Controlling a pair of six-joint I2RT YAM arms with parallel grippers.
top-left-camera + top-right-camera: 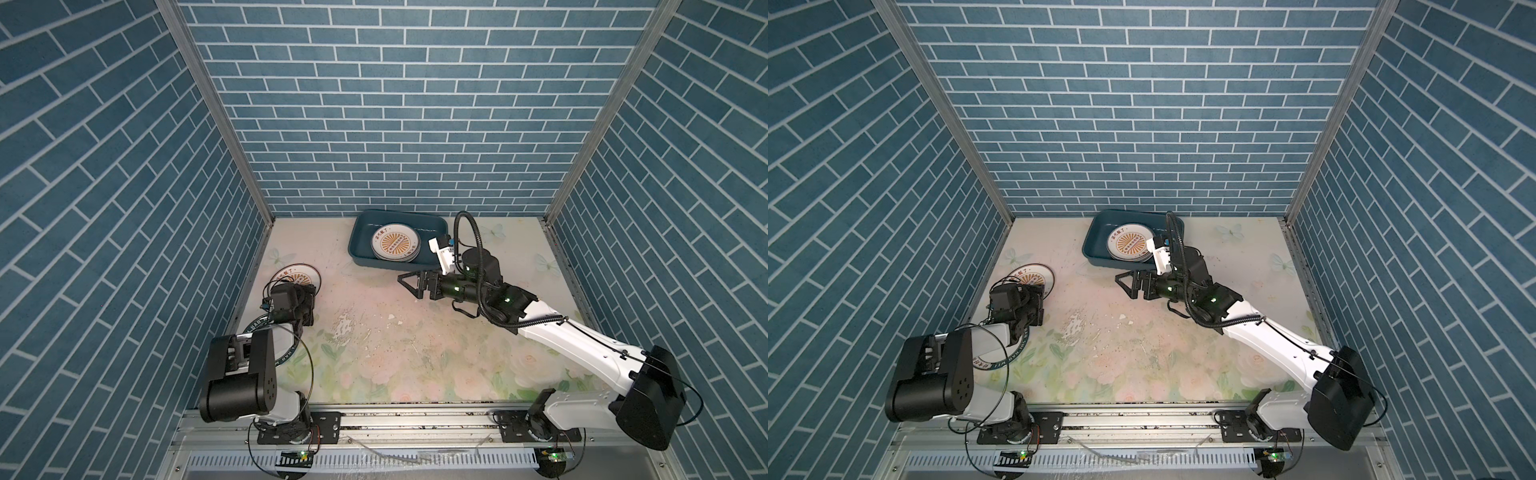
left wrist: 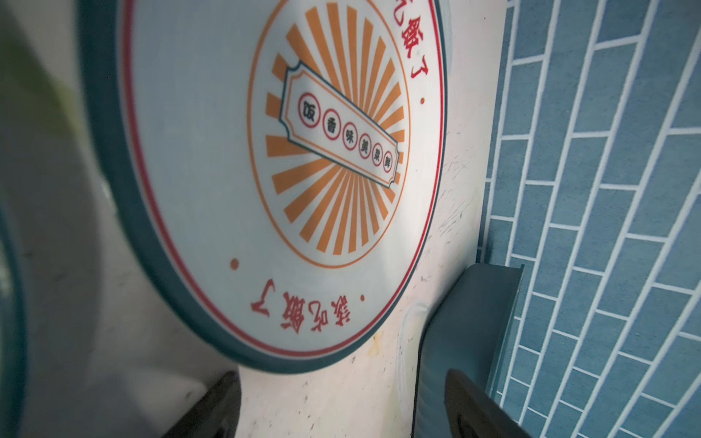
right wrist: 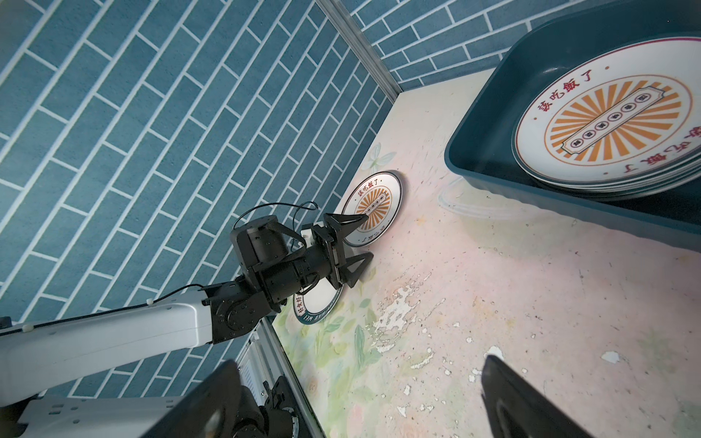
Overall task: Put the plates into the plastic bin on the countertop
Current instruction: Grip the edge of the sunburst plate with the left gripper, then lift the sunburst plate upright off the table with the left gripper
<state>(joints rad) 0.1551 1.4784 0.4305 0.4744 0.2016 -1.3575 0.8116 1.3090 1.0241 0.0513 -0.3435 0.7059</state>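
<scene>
Top views, countertop (image 1: 415,353) read as a clock face with 12 o'clock at the far wall. One bin (image 1: 360,243) stands at 12 o'clock. It holds one stack of plates (image 1: 395,244). The top plate bears an orange sunburst. The right wrist view shows several rims beneath it, but their exact number cannot be told.

Two plates lie flat outside the bin on the countertop:
- One sunburst plate (image 1: 291,272) lies at 9 o'clock, near the left wall.
- One green-lettered plate (image 3: 321,300) lies at about 8 o'clock, largely hidden under the left arm.

There are two grippers. The left gripper (image 3: 368,235) is at the 6 o'clock rim of the sunburst plate, its jaws spread. One finger reaches over the plate and the other lies beside it. Nothing is pinched. The right gripper (image 1: 409,284) hangs just outside the bin's near wall, at the bin's 6 o'clock. Its jaws are spread wide and empty.
</scene>
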